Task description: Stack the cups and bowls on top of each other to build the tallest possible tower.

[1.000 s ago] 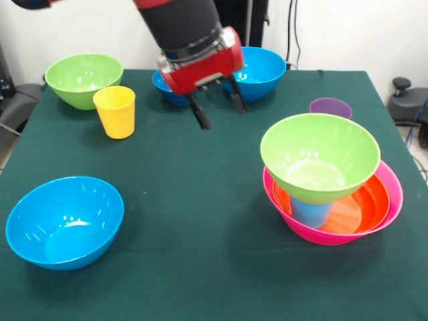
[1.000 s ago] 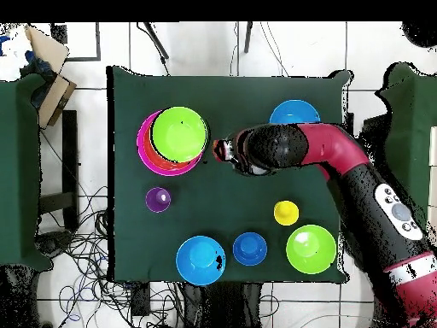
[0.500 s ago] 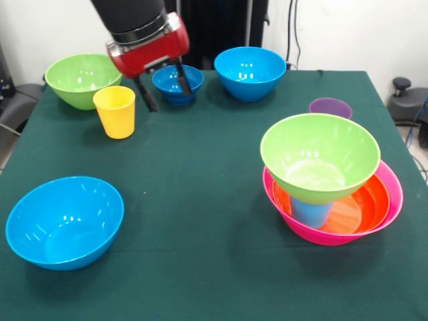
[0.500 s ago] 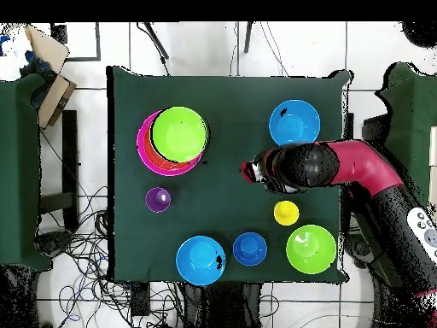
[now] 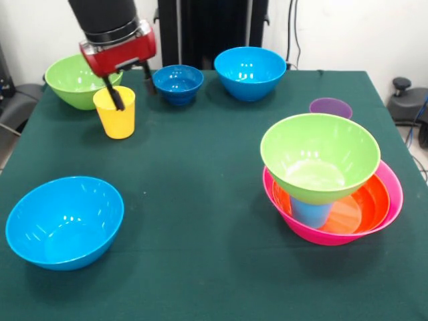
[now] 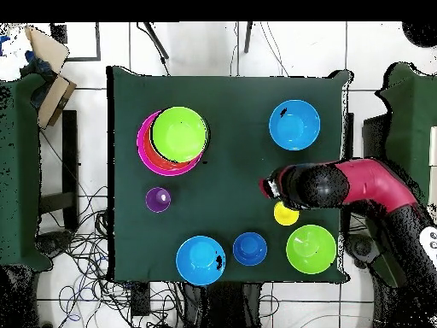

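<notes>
My gripper (image 5: 134, 97) hangs open over the far left of the table, one finger (image 5: 116, 97) in front of the yellow cup (image 5: 117, 120) and the other toward the small dark-blue bowl (image 5: 178, 83). From above, the gripper (image 6: 275, 187) sits just beside the yellow cup (image 6: 286, 213). The tower stands at the right: a pink bowl (image 5: 394, 194) holds an orange bowl (image 5: 366, 199), a light blue cup (image 5: 311, 211) and a lime green bowl (image 5: 319, 157) on top. A purple cup (image 5: 330, 107) stands behind it.
A second lime green bowl (image 5: 79, 79) sits at the far left corner behind the yellow cup. One bright blue bowl (image 5: 250, 71) is at the far middle, another (image 5: 65, 221) at the near left. The green cloth table (image 5: 200, 167) ends near these bowls.
The arm has swung left from the table's middle, past the dark-blue bowl, to the yellow cup. The gripper stayed open. No bowl or cup has moved.
</notes>
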`<control>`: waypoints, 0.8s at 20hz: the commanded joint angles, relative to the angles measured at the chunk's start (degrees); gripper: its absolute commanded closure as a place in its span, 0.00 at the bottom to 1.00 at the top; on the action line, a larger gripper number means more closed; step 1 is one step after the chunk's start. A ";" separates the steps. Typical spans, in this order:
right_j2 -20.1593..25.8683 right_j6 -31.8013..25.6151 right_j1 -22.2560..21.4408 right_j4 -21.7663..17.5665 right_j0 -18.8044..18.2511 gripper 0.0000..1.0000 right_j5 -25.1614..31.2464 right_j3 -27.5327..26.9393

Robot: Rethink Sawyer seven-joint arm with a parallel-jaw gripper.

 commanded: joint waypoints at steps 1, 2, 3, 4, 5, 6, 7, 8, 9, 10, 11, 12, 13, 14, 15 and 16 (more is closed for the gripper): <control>-1.34 -34.98 0.34 -10.58 -1.22 0.00 3.19 2.05; -1.43 -35.95 0.20 -10.85 -1.31 0.00 3.70 1.73; -1.55 -36.75 -0.20 -11.07 -1.28 0.00 4.10 1.46; -1.92 -36.98 -0.67 -11.27 -0.85 0.00 4.71 0.94; -2.21 -37.48 -0.97 -11.34 -0.67 0.00 5.13 0.67; -2.43 -37.57 -0.89 -11.34 -0.09 0.00 5.16 0.40; -2.65 -37.81 -0.70 -11.18 0.08 0.00 5.02 0.12; -2.73 -37.45 -0.89 -10.69 0.58 0.00 5.07 0.04; -3.01 -37.63 -1.01 -10.38 0.92 0.00 5.22 -0.08; -3.18 -37.66 -1.23 -9.99 1.19 0.00 5.40 -0.14; -3.39 -37.52 -1.31 -9.63 1.39 0.00 5.44 -0.22; -3.59 -37.37 -1.39 -9.26 1.59 0.00 5.49 -0.29; -3.80 -37.23 -1.40 -8.90 1.82 0.00 5.56 -0.32; -3.99 -37.14 -1.57 -8.68 2.01 0.00 5.70 -0.26; -4.17 -37.06 -1.73 -8.45 2.19 0.00 5.85 -0.20; -4.31 -36.75 -2.04 -8.37 2.32 0.00 5.88 0.07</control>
